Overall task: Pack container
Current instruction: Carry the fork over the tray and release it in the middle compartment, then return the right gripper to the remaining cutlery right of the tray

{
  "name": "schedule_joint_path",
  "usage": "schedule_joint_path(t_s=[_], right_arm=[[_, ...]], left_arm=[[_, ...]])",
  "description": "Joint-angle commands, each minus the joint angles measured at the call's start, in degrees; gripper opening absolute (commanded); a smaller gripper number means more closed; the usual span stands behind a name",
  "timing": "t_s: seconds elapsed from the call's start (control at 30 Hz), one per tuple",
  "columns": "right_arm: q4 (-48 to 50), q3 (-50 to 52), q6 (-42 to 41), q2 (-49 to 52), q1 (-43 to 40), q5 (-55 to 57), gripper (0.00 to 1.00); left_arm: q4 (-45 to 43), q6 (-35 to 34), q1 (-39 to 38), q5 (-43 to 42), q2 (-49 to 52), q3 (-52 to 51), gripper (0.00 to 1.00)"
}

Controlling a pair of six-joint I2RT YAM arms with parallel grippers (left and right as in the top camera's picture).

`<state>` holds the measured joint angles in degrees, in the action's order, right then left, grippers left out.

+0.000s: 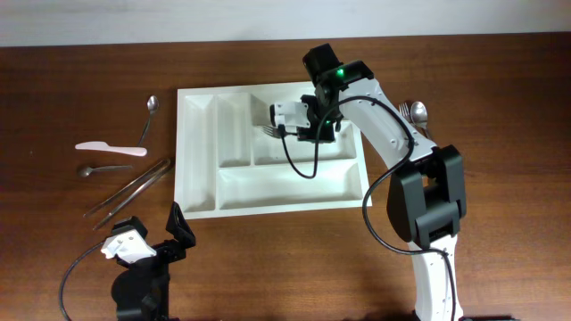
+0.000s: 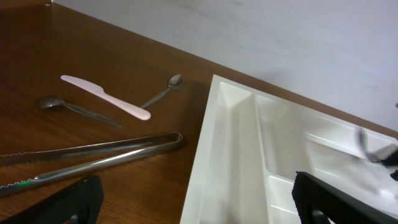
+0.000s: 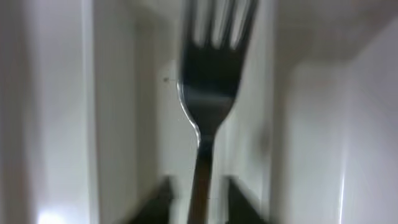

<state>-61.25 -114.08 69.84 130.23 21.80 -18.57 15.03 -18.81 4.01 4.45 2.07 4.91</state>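
Found container [image 1: 198,201] lying flat mid-table [image 1: 500,62], two narrow compartments on its left side. Reached over it with right arm from the right: elbow folded high, wrist turned leftward and pitched down above the far wide compartment beside the narrow ones. Had fork [image 3: 208,93] lined up between right fingers [image 3: 239,200], handle back, tines ahead and low between the compartment walls. Likely done so it lands flat along the bay, not across a divider. Couldn't tell whether right fingers were clenched on the handle or letting go, wrist view too blurred. Parked left arm low at the near-left table edge, clear of the work. Left fingers [image 2: 336,202] released, spread wide, aimed at container's near-left corner. Probably staged there for the loose items left of container: tongs [image 1: 129,187], pale knife [image 1: 111,148], long spoon [image 1: 150,114], small spoon [image 1: 89,169]. Saw more cutlery [image 1: 415,111] just right of container, partly hidden by right arm.
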Motion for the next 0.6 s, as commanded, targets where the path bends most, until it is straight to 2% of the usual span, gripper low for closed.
schedule_joint_path(t_s=[0.0, 0.03, 0.23, 0.4, 0.57], right_arm=[[1.4, -0.2, -4.5, 0.0, -0.1, -1.9, 0.59], [1.9, -0.4, -5.8, -0.1, -0.1, -1.9, 0.69], [2.2, -7.7, -17.6, -1.1, -0.9, -0.1, 0.86], [0.2, -20.3, -34.6, -2.1, -4.2, 5.3, 0.84], [-5.5, -29.4, -49.4, -2.1, -12.3, 12.0, 0.99]], left_arm=[[0.0, 1.1, 0.3, -0.6, -0.5, -0.2, 0.99], [0.0, 1.1, 0.3, -0.6, -0.5, -0.2, 0.99], [0.0, 1.1, 0.3, -0.6, -0.5, -0.2, 0.99], [0.0, 1.1, 0.3, -0.6, -0.5, -0.2, 0.99], [0.0, 1.1, 0.3, -0.6, -0.5, -0.2, 0.99]])
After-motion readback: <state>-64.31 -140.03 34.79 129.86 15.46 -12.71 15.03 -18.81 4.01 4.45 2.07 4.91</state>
